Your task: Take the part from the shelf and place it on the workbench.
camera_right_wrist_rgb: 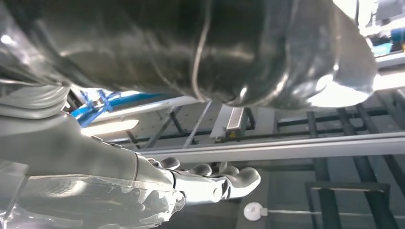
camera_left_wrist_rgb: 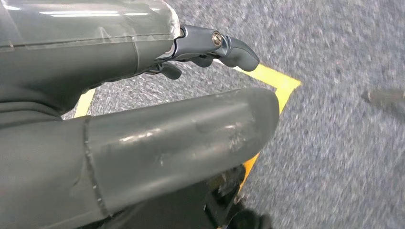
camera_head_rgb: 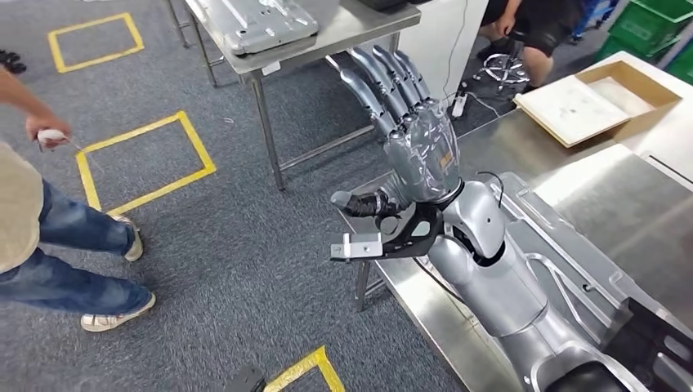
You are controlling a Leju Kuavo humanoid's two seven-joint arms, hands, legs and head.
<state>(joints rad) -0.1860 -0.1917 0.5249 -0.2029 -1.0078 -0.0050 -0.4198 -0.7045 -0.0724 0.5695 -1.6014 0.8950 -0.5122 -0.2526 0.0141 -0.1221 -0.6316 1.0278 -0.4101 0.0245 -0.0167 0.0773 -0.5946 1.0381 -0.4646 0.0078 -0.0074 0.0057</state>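
Silver and ribbed, the part (camera_head_rgb: 572,261) lies flat on the steel workbench (camera_head_rgb: 425,318), just beside the robot's right forearm, which crosses over its near side. The right hand (camera_head_rgb: 421,151) is lifted above the bench corner; its fingers (camera_head_rgb: 384,77) are stretched out and apart, and it holds nothing. The left hand (camera_left_wrist_rgb: 143,124) hangs over the grey carpet (camera_head_rgb: 245,245) near a yellow tape mark (camera_left_wrist_rgb: 277,81), fingers slightly bent, nothing in it. To the left, a person in jeans (camera_head_rgb: 57,237) stands on the carpet. Farther on the bench lies an open cardboard box (camera_head_rgb: 596,98). Beyond, another table (camera_head_rgb: 343,33) carries a similar silver part (camera_head_rgb: 261,24), and a second person (camera_head_rgb: 531,33) sits behind.
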